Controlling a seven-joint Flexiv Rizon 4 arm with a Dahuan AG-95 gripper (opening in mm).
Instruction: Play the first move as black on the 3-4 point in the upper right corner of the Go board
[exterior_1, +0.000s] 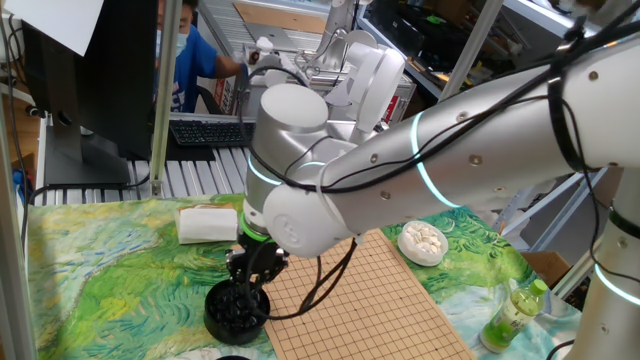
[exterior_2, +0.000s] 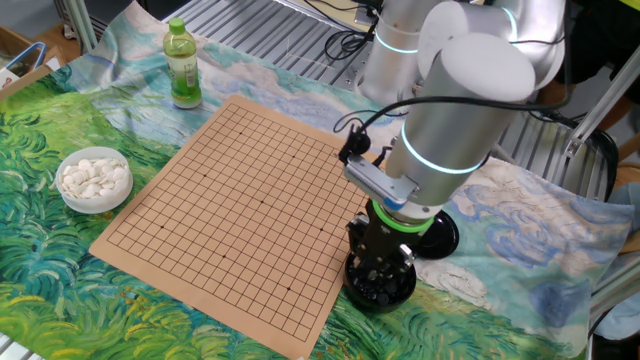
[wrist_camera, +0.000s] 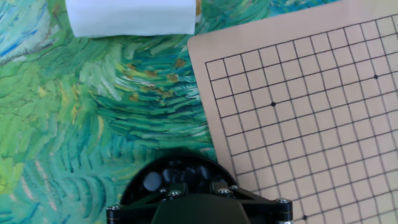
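My gripper (exterior_1: 250, 278) points straight down into a black bowl (exterior_1: 237, 310) full of small glossy black stones (wrist_camera: 152, 182), just off the Go board's (exterior_1: 365, 300) edge. In the other fixed view the fingers (exterior_2: 381, 262) are just above the stones in that bowl (exterior_2: 380, 288). The hand view shows the gripper (wrist_camera: 199, 186) from above; its body hides the fingertips, so I cannot tell whether the jaws hold a black stone. The tan board (exterior_2: 240, 195) shows only its dark grid lines and star dots (wrist_camera: 272, 104), with the 3-4 point unmarked among the crossings.
A white bowl of white stones (exterior_2: 93, 180) sits beside the board on the far side from the black bowl. A green bottle (exterior_2: 182, 65) stands near a board corner. A white folded pack (wrist_camera: 130, 17) lies on the painted cloth. A black lid (exterior_2: 443, 235) rests behind the black bowl.
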